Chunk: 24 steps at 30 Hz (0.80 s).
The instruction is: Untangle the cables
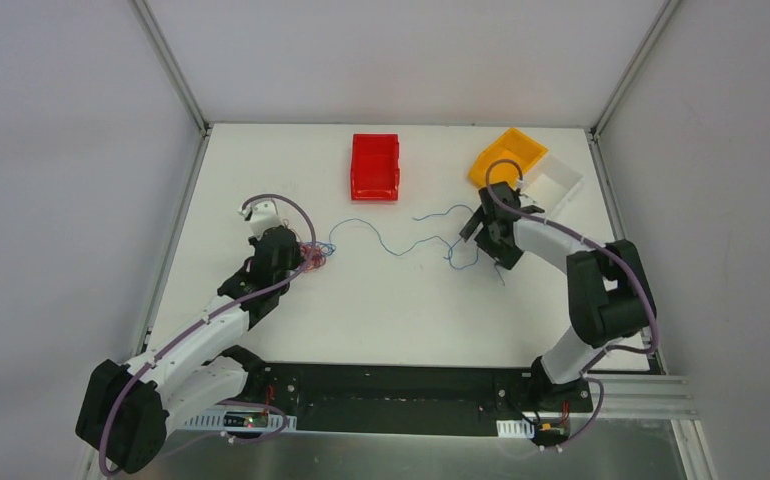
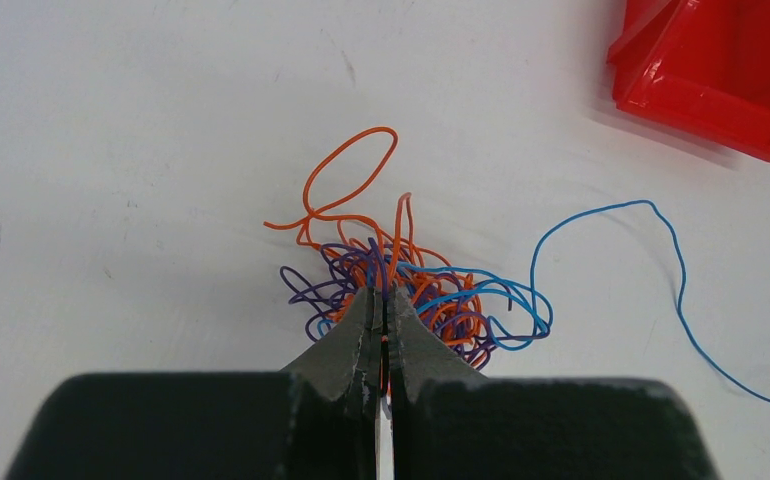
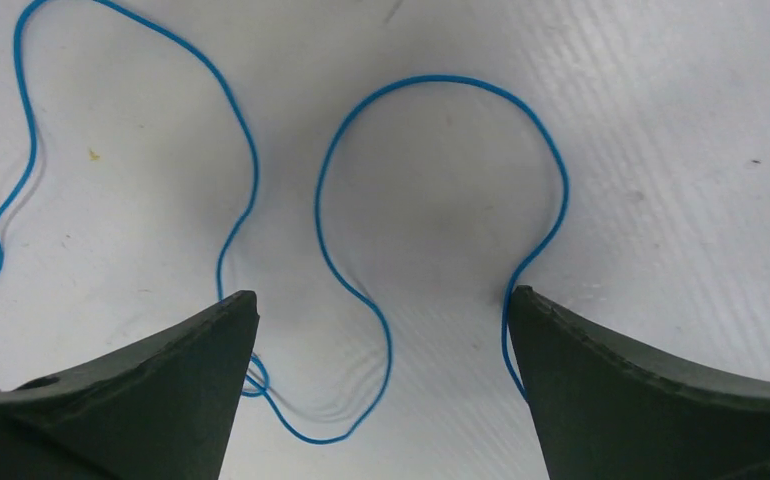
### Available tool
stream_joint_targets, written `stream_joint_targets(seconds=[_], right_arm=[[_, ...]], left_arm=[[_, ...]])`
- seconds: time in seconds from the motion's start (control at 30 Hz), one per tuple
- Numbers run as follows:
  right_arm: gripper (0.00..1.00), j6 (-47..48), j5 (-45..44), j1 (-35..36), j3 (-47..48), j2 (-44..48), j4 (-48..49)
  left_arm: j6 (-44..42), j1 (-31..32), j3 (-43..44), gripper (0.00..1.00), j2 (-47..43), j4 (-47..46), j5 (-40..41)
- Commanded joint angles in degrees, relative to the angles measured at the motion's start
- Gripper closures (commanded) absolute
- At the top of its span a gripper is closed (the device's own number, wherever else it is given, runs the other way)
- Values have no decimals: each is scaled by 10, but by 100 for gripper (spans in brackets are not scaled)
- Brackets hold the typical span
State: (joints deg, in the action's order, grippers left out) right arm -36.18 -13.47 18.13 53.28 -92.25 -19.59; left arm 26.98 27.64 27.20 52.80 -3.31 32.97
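Near left of the table (image 1: 401,320): the left gripper (image 2: 385,308) is pinched fully together on the tangle (image 2: 401,280) of orange, purple and blue cables. An orange strand runs into the slit between its jaws. Probably there to anchor the knot, so one strand can be pulled free without dragging the whole clump.

Mid-table: the blue cable (image 2: 649,203) leaves the tangle and snakes right, slack on the surface, on the near side of the red bin (image 1: 375,166).

Right: the right gripper (image 3: 381,293) is spread as wide as it goes and holds nothing. Blue loops lie on the table between its jaws, one passing at each tip. Looks set low over the strand, ready to close on it. The orange bin (image 1: 506,155) and white bin (image 1: 561,178) sit just beyond, far right.
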Motion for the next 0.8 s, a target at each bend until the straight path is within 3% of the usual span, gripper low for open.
stream_joint_targets(seconds=[0.0,0.3,0.47,0.5,0.53,0.6,0.67,0.77], right_arm=[[0,-38,-41,31,74,-61,-67],[0,-61,-115,65,175,-142,-144],[2,-61,-229,100,271,-219,-259],[7,-59,-239,105,277,-225,-270],[19,-56,-239,107,273,-226,-269],[55,-37,-213,106,242,-210,-232],[98,-37,-183,99,210,-191,-201],[100,-31,-138,74,183,-173,-175]], left_arm=[[-5,-3,12,100,4,-4,-13],[-6,-4,10,100,-1,-3,-13],[-6,-4,12,100,2,-4,-13],[-6,-4,12,100,2,-4,-13],[-7,-4,12,100,3,-4,-12],[-6,-4,12,100,2,-4,-11],[-5,-4,12,100,3,-3,-10],[-6,-4,12,100,4,-2,-3]])
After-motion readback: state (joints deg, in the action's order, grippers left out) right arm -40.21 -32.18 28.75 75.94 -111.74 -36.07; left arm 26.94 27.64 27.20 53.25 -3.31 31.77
